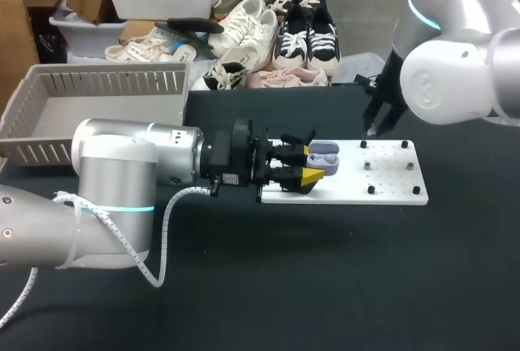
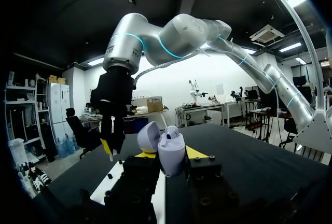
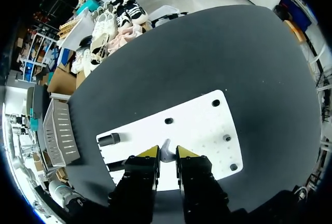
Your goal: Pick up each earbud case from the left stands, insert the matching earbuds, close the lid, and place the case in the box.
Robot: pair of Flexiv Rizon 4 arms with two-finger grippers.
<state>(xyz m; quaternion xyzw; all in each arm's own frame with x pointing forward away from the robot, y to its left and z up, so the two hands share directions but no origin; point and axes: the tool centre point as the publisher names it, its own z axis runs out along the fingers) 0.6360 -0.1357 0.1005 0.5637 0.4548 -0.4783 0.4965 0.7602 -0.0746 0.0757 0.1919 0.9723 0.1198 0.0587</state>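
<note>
My left gripper point(image 1: 313, 166) is shut on a pale lavender earbud case point(image 1: 323, 156), holding it over the left end of the white board point(image 1: 382, 184). In the left wrist view the case point(image 2: 171, 149) sits between the yellow tips with its lid point(image 2: 149, 136) swung open. My right gripper point(image 1: 372, 130) hangs above the board's far edge, to the right of the case. Its yellow tips pinch a small white earbud point(image 3: 166, 150), and the board point(image 3: 202, 125) lies below it. From the left wrist, that right gripper point(image 2: 110, 151) points down, beside and beyond the open case.
A grey slatted box point(image 1: 97, 103) stands at the back left of the black table. Small black pegs point(image 1: 371, 190) stick up from the white board, with a dark stub point(image 3: 109, 140) near one end. The left arm's thick body point(image 1: 122, 188) stretches across the table's left half.
</note>
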